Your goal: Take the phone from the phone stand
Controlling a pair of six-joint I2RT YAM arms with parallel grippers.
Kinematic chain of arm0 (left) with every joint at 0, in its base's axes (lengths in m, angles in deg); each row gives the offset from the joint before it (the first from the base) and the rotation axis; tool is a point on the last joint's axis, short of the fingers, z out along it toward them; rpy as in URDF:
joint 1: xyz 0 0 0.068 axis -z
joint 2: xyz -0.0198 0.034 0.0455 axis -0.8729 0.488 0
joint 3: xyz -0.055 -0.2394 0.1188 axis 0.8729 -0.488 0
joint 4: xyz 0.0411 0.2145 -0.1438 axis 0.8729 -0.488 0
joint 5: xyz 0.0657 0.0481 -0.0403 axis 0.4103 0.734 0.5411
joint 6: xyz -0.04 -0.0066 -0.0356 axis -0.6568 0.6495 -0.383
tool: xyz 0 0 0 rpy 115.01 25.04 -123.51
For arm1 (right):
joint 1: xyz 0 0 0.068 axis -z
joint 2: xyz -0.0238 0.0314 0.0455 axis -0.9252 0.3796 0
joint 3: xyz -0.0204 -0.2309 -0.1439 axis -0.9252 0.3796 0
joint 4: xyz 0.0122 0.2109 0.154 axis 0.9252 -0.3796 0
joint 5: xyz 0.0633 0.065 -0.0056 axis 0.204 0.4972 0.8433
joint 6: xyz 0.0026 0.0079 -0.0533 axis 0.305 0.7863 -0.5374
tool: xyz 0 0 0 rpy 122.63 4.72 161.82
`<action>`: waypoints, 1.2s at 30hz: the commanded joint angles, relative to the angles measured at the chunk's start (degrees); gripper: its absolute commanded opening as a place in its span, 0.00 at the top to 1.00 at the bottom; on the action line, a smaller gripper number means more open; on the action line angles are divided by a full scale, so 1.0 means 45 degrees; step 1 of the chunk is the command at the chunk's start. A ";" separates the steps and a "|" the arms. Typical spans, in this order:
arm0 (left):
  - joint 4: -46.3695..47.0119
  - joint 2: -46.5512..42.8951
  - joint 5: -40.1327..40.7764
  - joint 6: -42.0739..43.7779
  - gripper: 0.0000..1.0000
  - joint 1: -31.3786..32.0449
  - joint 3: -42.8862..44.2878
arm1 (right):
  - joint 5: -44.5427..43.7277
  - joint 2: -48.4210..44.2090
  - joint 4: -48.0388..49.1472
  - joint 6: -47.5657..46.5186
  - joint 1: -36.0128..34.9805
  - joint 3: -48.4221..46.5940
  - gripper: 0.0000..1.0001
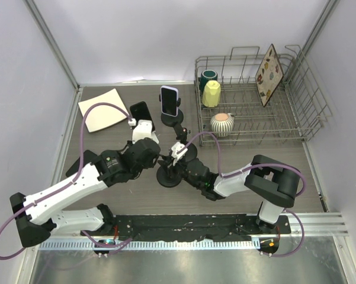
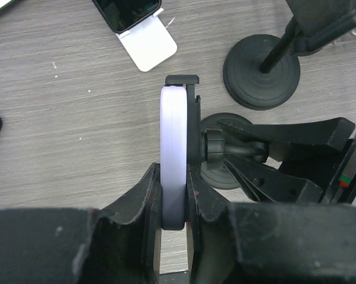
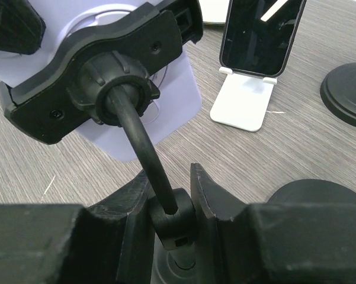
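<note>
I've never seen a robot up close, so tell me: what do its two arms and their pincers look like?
Both the left arm and the right arm have smooth white shells with chunky black joints. A purple cable loops along the left one, a second cable along the right. Each ends in two matte black, wedge-shaped fingers, scuffed with pale specks.

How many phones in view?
3: a pale lilac phone gripped in the left hand; a dark-screened phone on the white stand; a lilac-cased phone on the rear black stand.
</note>
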 commanded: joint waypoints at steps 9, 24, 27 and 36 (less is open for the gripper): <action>0.2624 -0.1355 0.1882 -0.0624 0.37 0.0329 -0.1011 | -0.3071 -0.0073 0.0669 0.2071 0.0256 0.0265 0.99; 1.0459 -0.2001 0.2720 0.2872 0.08 0.0232 -0.3981 | -0.1882 0.0396 0.1177 0.1935 -0.0134 0.0245 0.99; 1.1554 -0.1884 0.2294 0.3244 0.12 -0.0548 -0.4431 | -0.1510 0.0493 0.1254 0.1721 -0.0271 0.0226 0.99; 1.2297 -0.1045 0.0164 0.3791 0.24 -0.1898 -0.4549 | -0.1138 0.0709 0.1430 0.1486 -0.0448 0.0148 0.99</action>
